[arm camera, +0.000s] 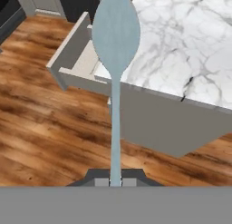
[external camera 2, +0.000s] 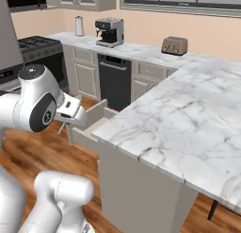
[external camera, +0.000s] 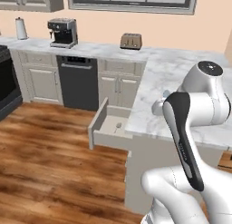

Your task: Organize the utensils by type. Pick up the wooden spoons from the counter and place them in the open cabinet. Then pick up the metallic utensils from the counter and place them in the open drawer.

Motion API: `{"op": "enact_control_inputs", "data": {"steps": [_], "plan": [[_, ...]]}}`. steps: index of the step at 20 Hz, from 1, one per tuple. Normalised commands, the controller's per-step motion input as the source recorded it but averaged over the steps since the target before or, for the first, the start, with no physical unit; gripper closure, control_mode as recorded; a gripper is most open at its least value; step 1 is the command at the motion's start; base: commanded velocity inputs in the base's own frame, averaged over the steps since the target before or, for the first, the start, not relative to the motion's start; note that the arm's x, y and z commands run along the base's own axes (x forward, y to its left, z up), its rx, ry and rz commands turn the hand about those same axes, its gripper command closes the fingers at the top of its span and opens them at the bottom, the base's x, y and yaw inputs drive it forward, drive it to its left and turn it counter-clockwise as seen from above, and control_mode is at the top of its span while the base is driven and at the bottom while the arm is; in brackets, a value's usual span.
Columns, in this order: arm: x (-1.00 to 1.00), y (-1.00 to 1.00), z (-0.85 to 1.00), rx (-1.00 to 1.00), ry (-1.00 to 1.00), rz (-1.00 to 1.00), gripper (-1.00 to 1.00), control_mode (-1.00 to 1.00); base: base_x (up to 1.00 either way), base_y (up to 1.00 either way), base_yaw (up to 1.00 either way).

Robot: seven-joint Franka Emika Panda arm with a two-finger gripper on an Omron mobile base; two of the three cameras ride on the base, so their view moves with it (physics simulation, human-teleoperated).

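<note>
My gripper (arm camera: pixel 115 182) is shut on the thin handle of a pale teal-blue metallic spoon (arm camera: pixel 116 41). The spoon's bowl points away from the hand, over the inner end of the open drawer (arm camera: pixel 74 60) and the edge of the white marble counter (arm camera: pixel 181 46). From the left base view, the drawer (external camera: pixel 100 123) stands pulled out from the counter (external camera: pixel 172 78) with a small silver-grey spoon (external camera: pixel 118 126) lying inside. In the right base view the hand hovers just left of the drawer (external camera 2: pixel 94 113), above the floor. No wooden spoons are in view.
A coffee machine (external camera: pixel 62 32) and a toaster (external camera: pixel 131 41) stand on the back counter, above a dark dishwasher (external camera: pixel 78 82). A stove (external camera 2: pixel 37 45) is at the left. Wooden floor (external camera: pixel 50 159) spreads out in front of the drawer.
</note>
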Motion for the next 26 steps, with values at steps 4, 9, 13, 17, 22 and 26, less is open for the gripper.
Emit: {"op": "enact_control_inputs", "data": {"steps": [4,9,13,17,22,26], "plan": [[0.00,0.00,0.00,0.00,0.00,0.00,1.00,1.00,0.04,0.01,-0.14],[0.00,0.00,0.00,0.00,0.00,0.00,1.00,1.00,0.06,0.00,-0.02],[0.00,0.00,0.00,0.00,0.00,0.00,1.00,1.00,0.27,0.21,-0.08],[0.00,0.00,0.00,0.00,0.00,0.00,1.00,1.00,0.31,0.45,-0.15],[0.00,0.00,0.00,0.00,0.00,0.00,1.00,1.00,0.24,0.62,-0.20],[0.00,0.00,0.00,0.00,0.00,0.00,1.00,1.00,0.28,0.47,-0.22]]}}
